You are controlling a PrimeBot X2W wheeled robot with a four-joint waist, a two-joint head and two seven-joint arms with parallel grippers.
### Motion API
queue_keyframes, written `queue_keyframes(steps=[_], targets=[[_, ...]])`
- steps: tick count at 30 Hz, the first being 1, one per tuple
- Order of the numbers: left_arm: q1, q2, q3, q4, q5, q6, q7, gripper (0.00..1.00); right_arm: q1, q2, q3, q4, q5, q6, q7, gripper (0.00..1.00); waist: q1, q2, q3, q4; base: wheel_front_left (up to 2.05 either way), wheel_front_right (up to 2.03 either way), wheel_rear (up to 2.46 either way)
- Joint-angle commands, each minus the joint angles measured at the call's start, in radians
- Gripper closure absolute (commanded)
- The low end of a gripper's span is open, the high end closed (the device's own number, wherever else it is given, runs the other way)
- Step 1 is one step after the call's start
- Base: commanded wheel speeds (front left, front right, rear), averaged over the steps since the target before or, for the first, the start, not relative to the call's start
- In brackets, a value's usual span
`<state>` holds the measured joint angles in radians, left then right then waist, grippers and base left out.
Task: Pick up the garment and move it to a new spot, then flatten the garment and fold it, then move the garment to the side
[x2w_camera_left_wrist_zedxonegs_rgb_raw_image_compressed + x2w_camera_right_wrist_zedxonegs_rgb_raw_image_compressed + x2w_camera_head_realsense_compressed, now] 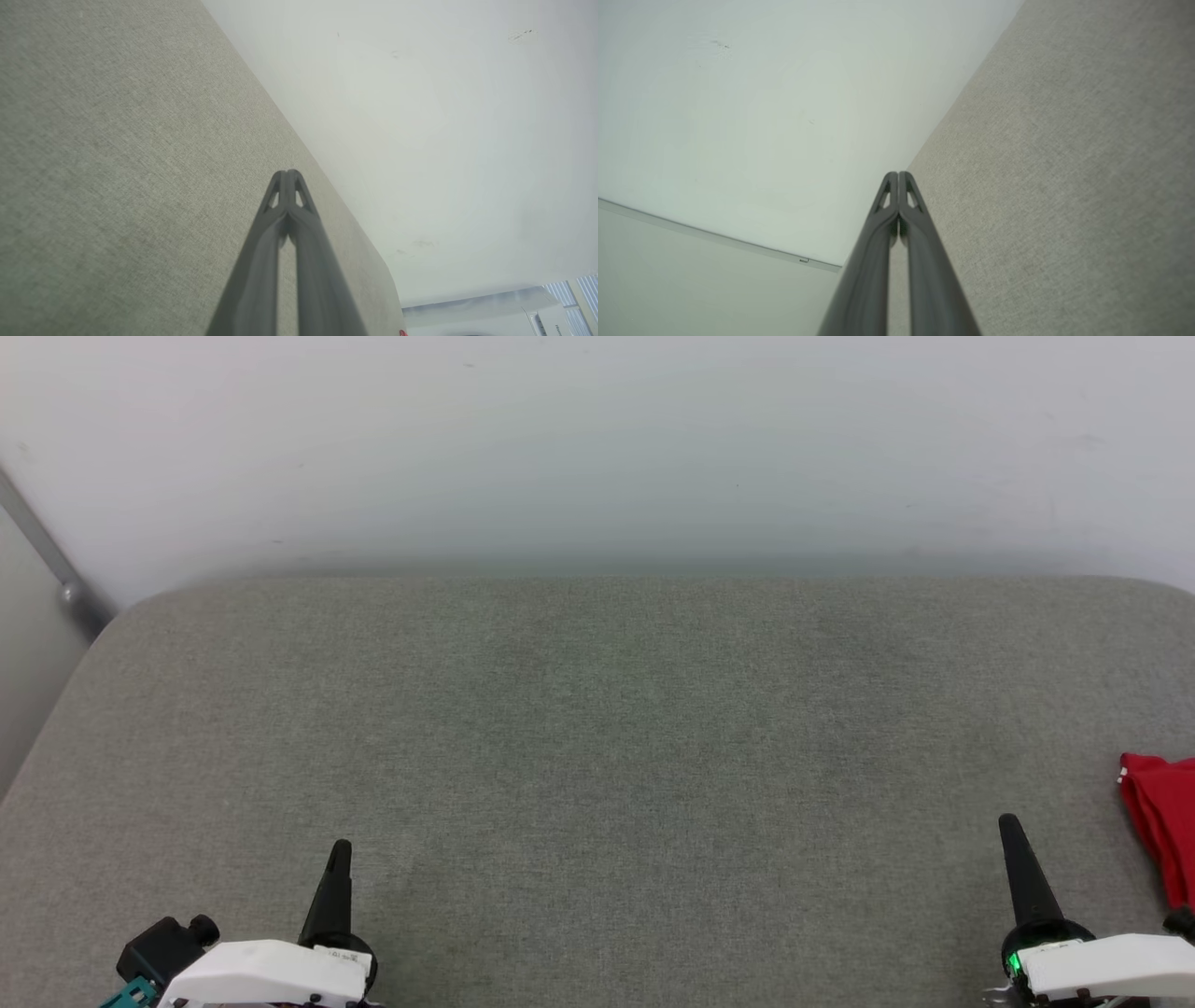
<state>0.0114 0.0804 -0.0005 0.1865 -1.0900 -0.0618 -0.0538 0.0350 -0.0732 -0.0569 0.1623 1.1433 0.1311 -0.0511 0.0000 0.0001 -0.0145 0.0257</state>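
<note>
Left gripper (pixel 340 849): clenched, empty, fingers pointing forward, well left of the garment (pixel 1160 814).
Right gripper (pixel 1009 824): clenched, empty, near the garment's left.

The red cloth garment (pixel 1162 821) lies at 3 o'clock on the grey fabric-covered surface (pixel 597 737), right of the right gripper (pixel 1008 821) at 5 o'clock.

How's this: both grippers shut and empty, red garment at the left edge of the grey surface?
No: the head view shows the red garment at the right edge of the grey surface, beside the right gripper. It and the left gripper are shut and empty.
</note>
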Motion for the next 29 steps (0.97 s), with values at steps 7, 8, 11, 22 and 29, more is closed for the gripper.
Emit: queue_keyframes(steps=[7,8,11,22,29], targets=[[-0.035,0.003,0.013,0.002,-0.086,-0.014,0.021,1.0,-0.04,-0.008,-0.006,0.007,0.079,0.0,0.021,1.0,0.0,-0.0001,0.002,-0.003,0.0,0.0,0.0],[-0.037,0.003,0.014,0.004,-0.098,-0.016,0.024,1.0,-0.043,-0.008,-0.006,0.008,0.089,0.0,0.025,1.0,0.0,-0.0001,0.002,-0.003,0.0,0.0,0.0],[-0.045,0.002,0.019,0.007,-0.128,-0.02,0.032,1.0,-0.05,-0.008,-0.007,0.013,0.117,0.0,0.032,1.0,0.0,-0.0001,0.003,-0.004,0.0,0.0,0.0],[-0.066,0.001,0.033,0.02,-0.237,-0.033,0.059,1.0,-0.074,-0.007,-0.011,0.031,0.214,0.0,0.06,1.0,0.0,-0.0001,0.006,-0.009,0.0,0.0,0.0],[-0.076,0.0,0.043,0.027,-0.301,-0.04,0.076,1.0,-0.09,-0.006,-0.014,0.041,0.27,0.0,0.076,1.0,0.0,-0.0001,0.008,-0.012,0.0,0.0,0.0]])
